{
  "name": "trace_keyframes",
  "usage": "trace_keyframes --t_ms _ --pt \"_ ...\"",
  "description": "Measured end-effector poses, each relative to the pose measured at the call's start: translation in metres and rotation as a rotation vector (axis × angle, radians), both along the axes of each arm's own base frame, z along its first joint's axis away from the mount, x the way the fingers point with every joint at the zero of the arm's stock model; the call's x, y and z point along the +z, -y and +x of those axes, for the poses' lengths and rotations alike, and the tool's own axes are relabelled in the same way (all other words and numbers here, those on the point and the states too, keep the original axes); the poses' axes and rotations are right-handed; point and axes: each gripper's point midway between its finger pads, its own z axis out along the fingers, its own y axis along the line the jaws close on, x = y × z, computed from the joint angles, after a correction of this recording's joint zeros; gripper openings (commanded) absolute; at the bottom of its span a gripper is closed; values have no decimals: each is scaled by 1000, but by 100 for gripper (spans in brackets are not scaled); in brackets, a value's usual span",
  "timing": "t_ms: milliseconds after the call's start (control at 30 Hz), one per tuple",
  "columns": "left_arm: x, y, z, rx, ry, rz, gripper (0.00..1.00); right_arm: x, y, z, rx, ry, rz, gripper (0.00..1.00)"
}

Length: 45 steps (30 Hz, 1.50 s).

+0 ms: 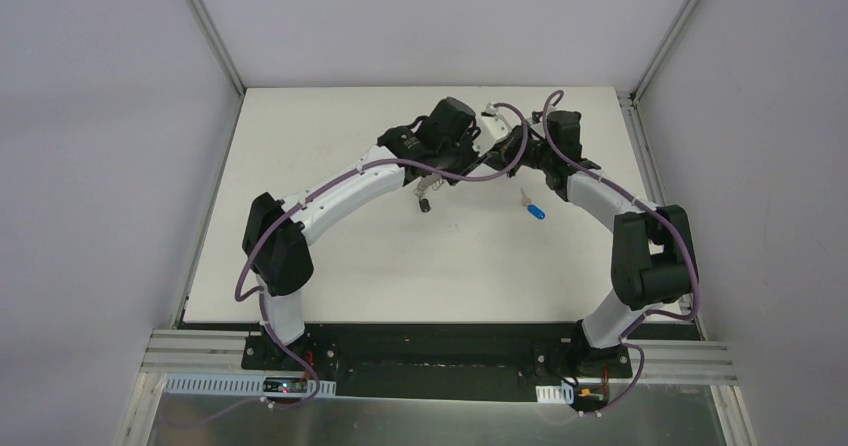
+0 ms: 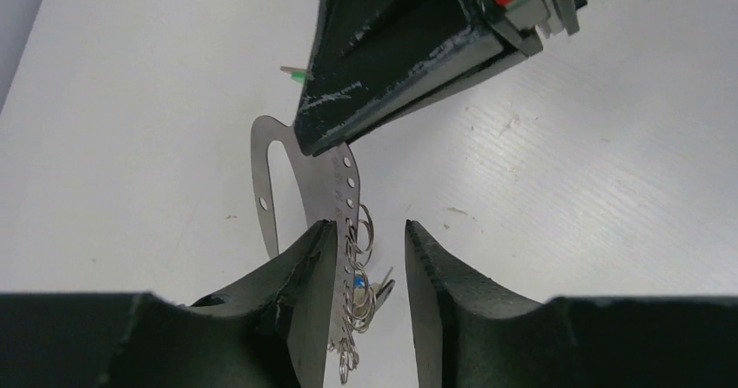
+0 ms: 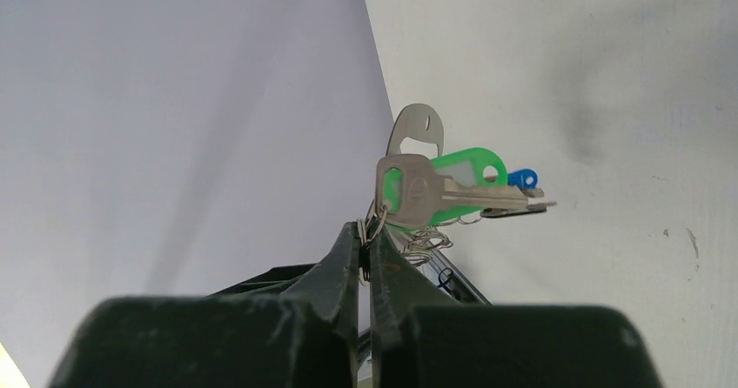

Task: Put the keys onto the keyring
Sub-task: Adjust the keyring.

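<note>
**A:** Right end effector [image 3: 365, 233]?
**B:** Clamped shut on the keyring [image 2: 326, 188], held up at far centre. Left end effector [image 2: 367, 229] is part-open, astride its rings, gripping nothing.
**A:** Progress?
**B:** Green key [image 3: 422, 188] looks threaded. Blue key [image 1: 536, 210] lies on the tabletop [image 1: 330, 166], right; only that one remains.

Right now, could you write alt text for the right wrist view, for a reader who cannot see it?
The right gripper, shut, pinches a grey metal keyring over a white table. A silver key lies across a green tag next to the small rings; a blue piece shows behind.
</note>
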Motion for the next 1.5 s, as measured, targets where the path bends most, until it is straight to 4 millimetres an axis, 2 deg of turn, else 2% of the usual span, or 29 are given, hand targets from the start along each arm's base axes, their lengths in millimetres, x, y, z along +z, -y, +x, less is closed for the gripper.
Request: trace_keyframes --t_ms 200,267,367,500,667,767,967,1200,1333,1500 --pt "-37 -3 -8 -125 120 205 42 -7 1 -3 -1 -17 -7 0" --pt "-42 -2 -10 -156 187 278 43 -11 2 -4 -1 -24 -12 0" --pt "-43 0 -9 -175 295 375 44 -13 4 -4 -6 -28 -14 0" --pt "-33 0 0 -157 406 436 40 -12 4 -3 -7 -22 -11 0" --pt "-20 0 13 -119 507 456 26 -10 4 -2 -6 -14 -9 0" --pt "-24 -2 15 -124 523 474 21 -10 4 -2 -7 -10 -9 0" --pt "-24 -9 10 -144 473 455 19 -10 4 -2 -5 -11 -8 0" --pt "-4 -27 16 -94 246 258 19 -6 4 0 -10 -3 3 0" --pt "0 -44 20 -39 132 186 24 -8 7 0 -17 -7 -1 0" --pt "-13 -63 16 -4 -22 122 31 -9 8 1 -20 -10 -1 0"
